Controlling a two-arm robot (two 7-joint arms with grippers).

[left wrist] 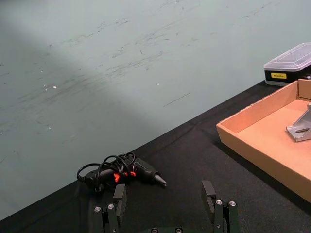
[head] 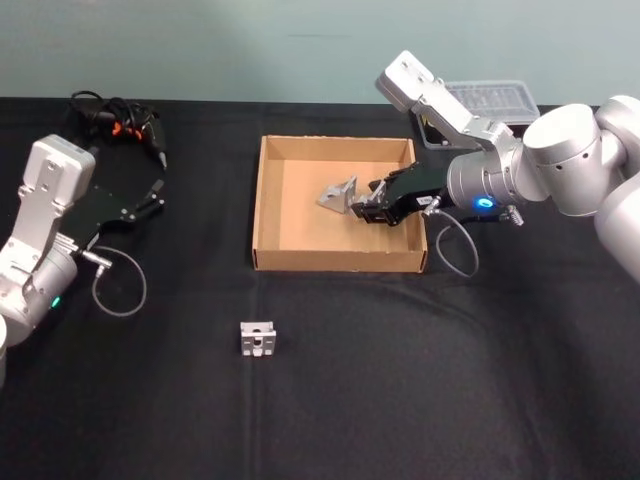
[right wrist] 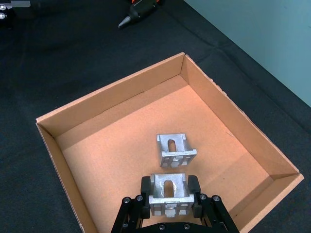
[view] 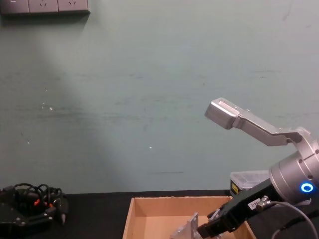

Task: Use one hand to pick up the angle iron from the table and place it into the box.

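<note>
black right gripper [right wrist: 169,188] letting go of silver angle iron [right wrist: 167,194] in tan cardboard box [right wrist: 112,90]; release obscured from head, plain from wrist. left gripper [left wrist: 164,191] parked far left, fingers apart.

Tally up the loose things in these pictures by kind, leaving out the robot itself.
Angle irons: 3. One angle iron lies on the table, one lies in the box, and one is being let go by the right hand.
Cardboard box: 1
Black case with clear lid: 1
Corded tool: 1
Total: 6
The left hand is open and holds nothing.
</note>
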